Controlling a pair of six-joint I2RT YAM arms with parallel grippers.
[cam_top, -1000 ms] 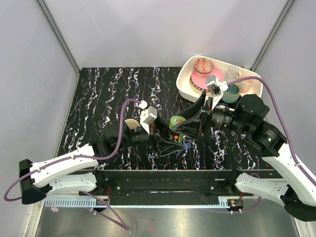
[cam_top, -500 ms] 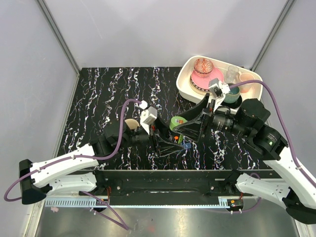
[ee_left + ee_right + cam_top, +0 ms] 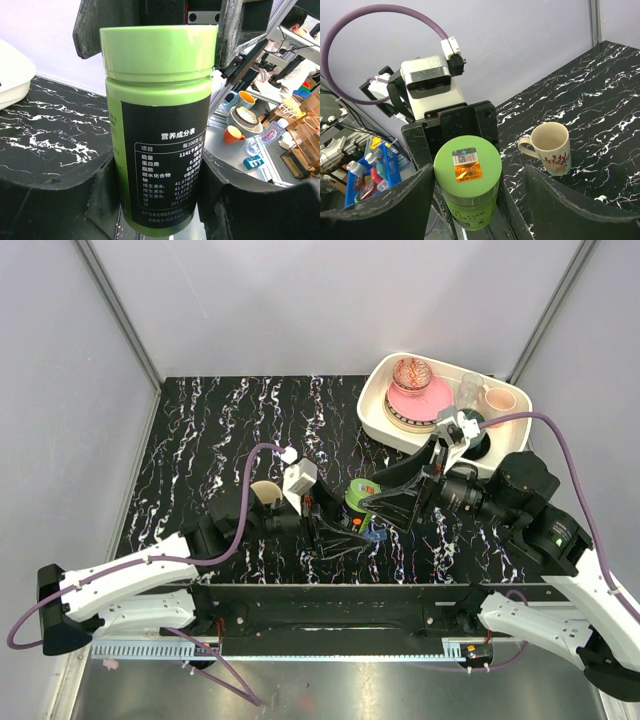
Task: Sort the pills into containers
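Observation:
A green pill bottle (image 3: 358,494) with a black label is held in the air above the table's near middle. My left gripper (image 3: 347,522) is shut on its body; in the left wrist view the bottle (image 3: 160,125) fills the gap between my left gripper's (image 3: 160,200) black fingers. My right gripper (image 3: 378,502) is open, its fingers either side of the green cap (image 3: 467,167) with an orange sticker. In the right wrist view my right gripper (image 3: 477,210) has a gap on the cap's right side. The small blue pill box (image 3: 377,533) lies just near-right of the bottle, partly hidden.
A beige mug (image 3: 266,492) with a red pattern stands left of the bottle, also in the right wrist view (image 3: 551,147). A white tray (image 3: 372,410) at the back right holds a pink plate, cups and a bowl.
My right arm has moved a little to the right, its gripper shifting slightly along the bottle top. The left arm and bottle have barely moved.

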